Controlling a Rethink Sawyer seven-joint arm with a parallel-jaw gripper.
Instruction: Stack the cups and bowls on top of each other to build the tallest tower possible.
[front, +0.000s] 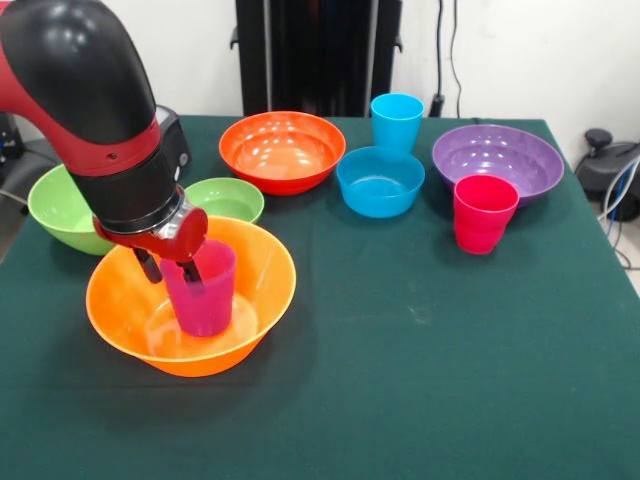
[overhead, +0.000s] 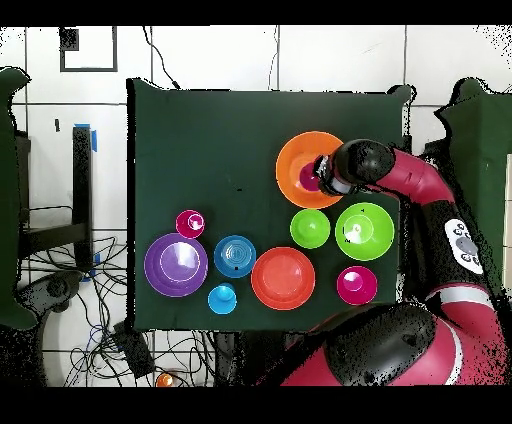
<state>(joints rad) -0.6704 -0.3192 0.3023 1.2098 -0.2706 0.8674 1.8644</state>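
Note:
My gripper (front: 170, 272) reaches down into the large orange bowl (front: 268, 268) at the table's left. It is partly open around the near-left rim of the purple-magenta cup (front: 205, 295), one finger outside the wall and one inside. The cup stands upright in the bowl's middle. In the overhead view the gripper (overhead: 325, 172) sits over the cup (overhead: 309, 179) inside the orange bowl (overhead: 290, 150).
Loose on the green cloth are a red-orange bowl (front: 283, 150), a sky blue cup (front: 396, 122), a blue bowl (front: 380, 182), a purple bowl (front: 497, 162) and a red-pink cup (front: 484, 212). A large lime bowl (front: 60, 208) and a small lime bowl (front: 226, 198) are also there. A pink-red bowl (overhead: 357, 285) shows only overhead.

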